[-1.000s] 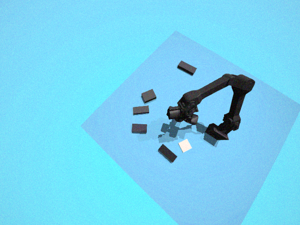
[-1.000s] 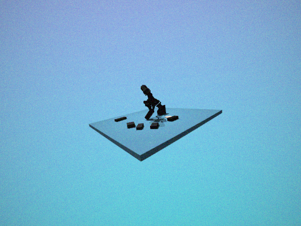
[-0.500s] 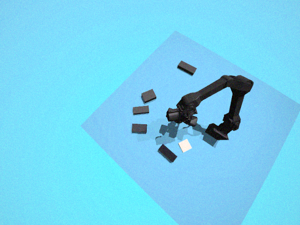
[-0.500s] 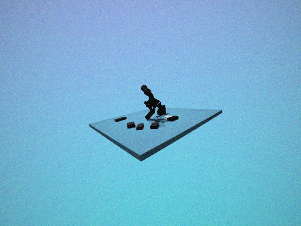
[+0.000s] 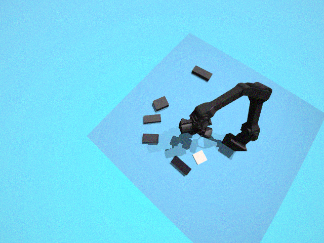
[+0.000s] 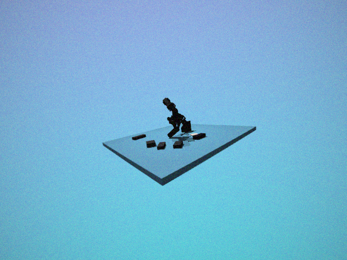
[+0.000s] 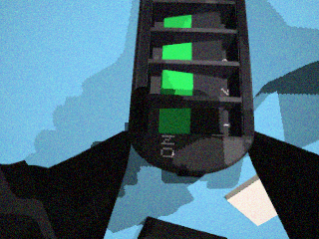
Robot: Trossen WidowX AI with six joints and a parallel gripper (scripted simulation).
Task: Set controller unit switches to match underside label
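Note:
My gripper (image 5: 191, 127) (image 6: 174, 129) (image 7: 187, 137) is shut on the dark grey controller unit (image 5: 184, 126) (image 6: 172, 132) (image 7: 194, 154) and holds it clear above the bench (image 5: 235, 188), with shadows beneath it. In the wrist view the unit runs away from the camera between my two fingers, top side towards the camera. Several rocker switches (image 7: 177, 50) show there, green ends on the side printed ON, and the numbers 1 and 2 stand by the nearest two. The underside label is hidden.
Dark modules lie on the bench at the back (image 5: 201, 72), at the left (image 5: 160, 103) (image 5: 152, 118) (image 5: 150, 138) and in front (image 5: 180, 165) (image 7: 169, 230). A white square (image 5: 199, 157) (image 7: 253, 200) lies beside the front one. The arm's base (image 5: 234, 142) stands to the right.

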